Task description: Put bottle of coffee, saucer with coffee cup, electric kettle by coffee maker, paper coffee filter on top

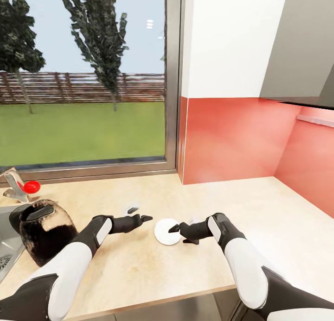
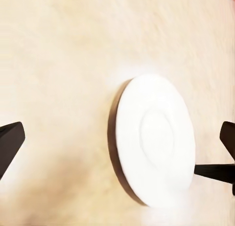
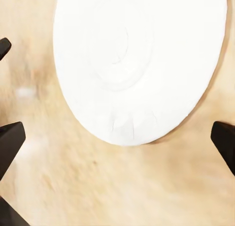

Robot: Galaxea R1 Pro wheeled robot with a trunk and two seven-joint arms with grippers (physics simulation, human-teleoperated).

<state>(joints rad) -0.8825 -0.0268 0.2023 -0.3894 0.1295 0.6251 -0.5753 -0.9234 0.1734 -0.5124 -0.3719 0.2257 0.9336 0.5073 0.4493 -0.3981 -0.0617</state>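
Note:
A white saucer (image 1: 166,232) lies flat on the beige countertop (image 1: 260,219), between my two grippers. My left gripper (image 1: 139,214) hovers just left of it, open, its fingers (image 2: 10,144) spread wide with the saucer (image 2: 155,138) ahead of them. From the right, my right gripper (image 1: 182,225) reaches over the saucer's rim, also open, with nothing between its fingers (image 3: 226,143); the saucer (image 3: 139,59) lies just beyond them. A dark rounded glass vessel with a black lid (image 1: 42,235) stands at the counter's left; I cannot tell whether it is the kettle or the coffee maker.
A sink (image 1: 5,251) with a faucet and red knob (image 1: 31,187) sits at the far left. A window runs behind the counter, and a red backsplash (image 1: 232,140) closes the back right corner. The counter's front edge (image 1: 153,298) runs below my arms.

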